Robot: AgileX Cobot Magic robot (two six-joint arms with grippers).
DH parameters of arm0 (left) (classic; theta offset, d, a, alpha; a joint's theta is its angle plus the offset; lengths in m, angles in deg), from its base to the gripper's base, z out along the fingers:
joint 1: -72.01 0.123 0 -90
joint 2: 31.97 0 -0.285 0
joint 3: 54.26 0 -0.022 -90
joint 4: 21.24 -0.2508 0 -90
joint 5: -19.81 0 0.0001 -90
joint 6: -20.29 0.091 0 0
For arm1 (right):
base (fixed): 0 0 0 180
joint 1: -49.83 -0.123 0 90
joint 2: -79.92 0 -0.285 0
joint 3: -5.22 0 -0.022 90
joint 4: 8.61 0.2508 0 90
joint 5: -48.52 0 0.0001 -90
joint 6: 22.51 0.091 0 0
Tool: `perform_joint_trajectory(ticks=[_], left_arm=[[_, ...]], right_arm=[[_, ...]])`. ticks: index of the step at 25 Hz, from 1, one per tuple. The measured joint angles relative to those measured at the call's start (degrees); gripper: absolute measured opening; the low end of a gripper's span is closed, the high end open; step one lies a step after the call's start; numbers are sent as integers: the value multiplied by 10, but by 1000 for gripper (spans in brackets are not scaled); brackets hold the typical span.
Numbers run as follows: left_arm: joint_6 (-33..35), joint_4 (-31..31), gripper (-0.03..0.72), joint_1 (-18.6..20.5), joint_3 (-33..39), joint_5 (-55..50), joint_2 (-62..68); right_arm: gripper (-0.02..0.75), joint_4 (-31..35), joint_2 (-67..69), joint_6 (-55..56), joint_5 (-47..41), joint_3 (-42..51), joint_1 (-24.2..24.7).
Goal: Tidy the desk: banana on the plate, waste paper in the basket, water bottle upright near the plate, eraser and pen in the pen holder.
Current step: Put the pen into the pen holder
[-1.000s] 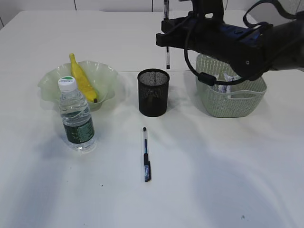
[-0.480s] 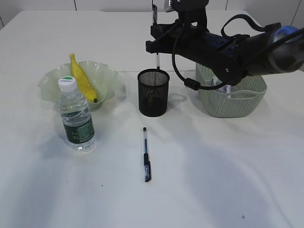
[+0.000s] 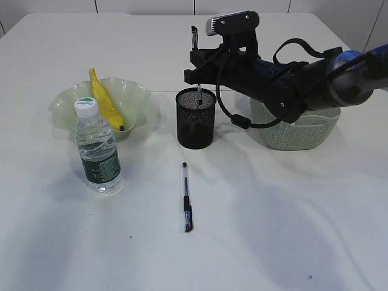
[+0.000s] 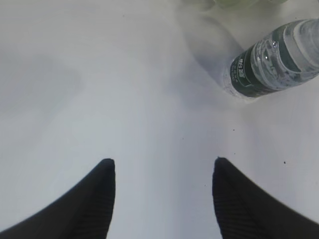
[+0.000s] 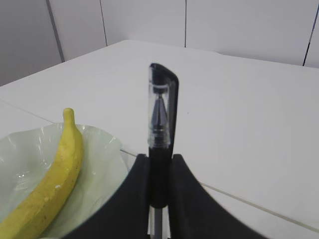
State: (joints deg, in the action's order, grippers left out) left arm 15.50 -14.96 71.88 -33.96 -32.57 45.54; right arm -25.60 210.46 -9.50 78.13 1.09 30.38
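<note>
**Pen going into the holder, back end first**

The right gripper (image 3: 195, 68) pinches a pen (image 3: 194, 42) upright, its fingers (image 5: 134, 186) pressed against the barrel just below the clear cap. In the exterior view the pen's lower end sits at the rim of the mesh holder (image 3: 196, 124), seemingly just inside the mouth.

To finish well, I would keep the pen vertical and centred over the opening, lower until a good part of the barrel is below the rim, and only then spread the fingers. Letting go too high risks a bounce off the rim or tipping the light holder. Lift straight up afterwards so the fingers clear the mesh.

A second pen (image 3: 186, 197) lies flat on the table in front of the holder, well apart from it, and looks like the next pick. The left gripper (image 4: 162, 199) hangs over bare table with fingers spread, holding nothing, the bottle (image 4: 271, 62) near it. The banana (image 3: 105, 100) is on the plate (image 3: 136, 94), the bottle stands upright beside it, and paper shows in the basket (image 3: 297, 130)
</note>
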Motion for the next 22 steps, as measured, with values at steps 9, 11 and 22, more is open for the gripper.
perform_joint_trajectory(ticks=[9, 11, 22], left_arm=[[0, 0, 429, 0, 0, 5, 0], [0, 0, 429, 0, 0, 5, 0], [0, 0, 430, 0, 0, 5, 0]], right_arm=[[45, 0, 1, 11, -12, 0, 0], [45, 0, 5, 16, -13, 0, 0], [45, -39, 17, 73, -50, 0, 0]])
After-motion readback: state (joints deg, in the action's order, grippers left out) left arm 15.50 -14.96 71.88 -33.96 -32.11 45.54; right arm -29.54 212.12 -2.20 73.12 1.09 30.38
